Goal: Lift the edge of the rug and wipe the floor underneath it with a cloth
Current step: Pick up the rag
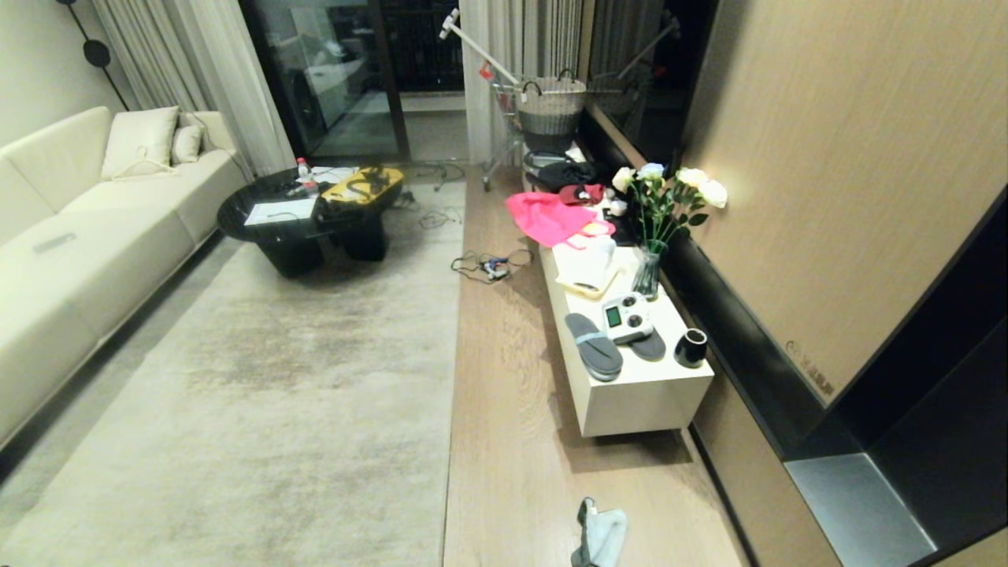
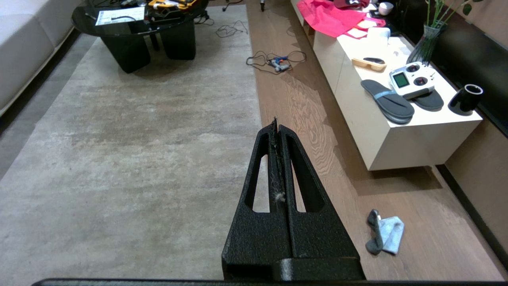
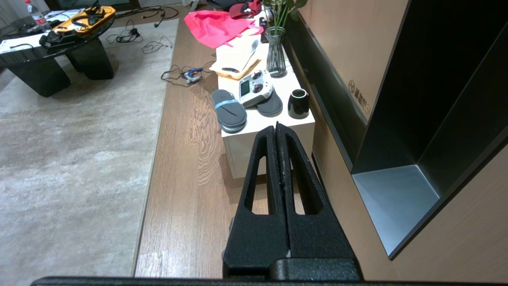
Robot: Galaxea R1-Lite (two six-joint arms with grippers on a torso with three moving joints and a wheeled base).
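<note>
Cloth point(image 1: 600, 537): nearest to us in the head view, crumpled at 6 o'clock on the bare planks, pale bluish-white with a dark grey fold showing.
Floor point(image 1: 504, 409): we see a strip of wood-grain planks running from 6 toward 12 o'clock, between the rug and the white bench point(image 1: 638, 394).
Rug edge point(image 1: 455, 346): straight, lying flat along the strip's 9 o'clock side; the cloth lies well apart from it, toward 3 o'clock.
Bench top: two dark slippers point(image 1: 594, 346), a white handset point(image 1: 628, 316), a black cup point(image 1: 691, 347), a vase of flowers point(image 1: 660, 228) and pink fabric point(image 1: 549, 218) farther toward 12 o'clock.
Arms: neither shows in the head view.

Left gripper point(image 2: 277, 124): in the left wrist view we see its two black fingers pressed together with nothing between them but a wisp of lint, the tips pointing over the rug edge point(image 2: 256, 119).
Cloth from the left wrist point(image 2: 387, 236): at 4 o'clock of the fingers, on the floor point(image 2: 317, 131), near the bench corner point(image 2: 397, 155).

Right gripper point(image 3: 277, 128): in the right wrist view we see the jaws closed and empty, tips pointing toward the near end of the bench point(image 3: 270, 131).
Rug from the right wrist point(image 3: 156, 131): at 9 o'clock, edge flat against the floor point(image 3: 190, 167).
</note>
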